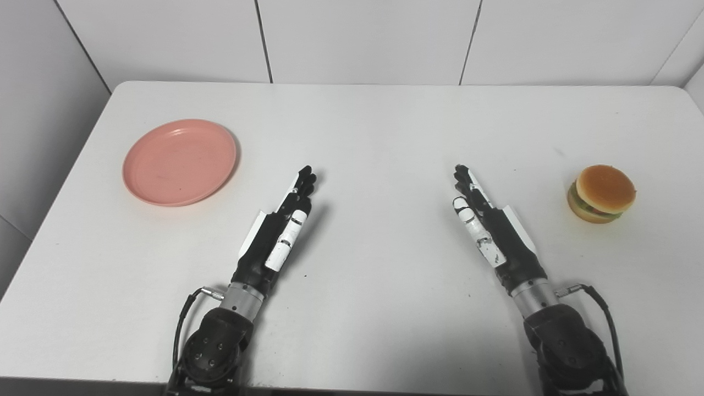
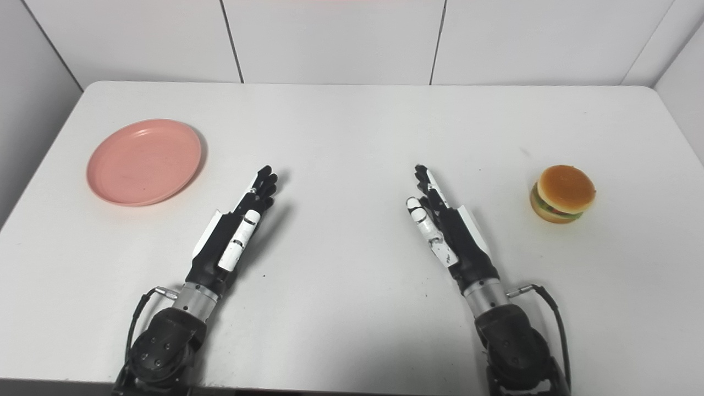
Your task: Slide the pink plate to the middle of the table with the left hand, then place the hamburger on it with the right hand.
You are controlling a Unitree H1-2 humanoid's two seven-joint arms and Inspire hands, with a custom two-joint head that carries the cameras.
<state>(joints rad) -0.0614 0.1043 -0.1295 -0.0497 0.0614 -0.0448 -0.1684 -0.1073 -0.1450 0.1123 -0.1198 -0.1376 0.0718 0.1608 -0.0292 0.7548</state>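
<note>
Left robot hand [image 1: 280,228], right robot hand [image 1: 487,220]: fingers extended, empty, resting near white table [image 1: 385,126] centre. Round pink plastic plate [image 1: 180,161] far left of centre; glancing push may spin it. Toy hamburger [image 1: 601,193] far right; may roll.

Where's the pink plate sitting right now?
The pink plate lies flat at the table's far left, beyond and left of the open left hand, untouched, with the hamburger across at the right side.
</note>
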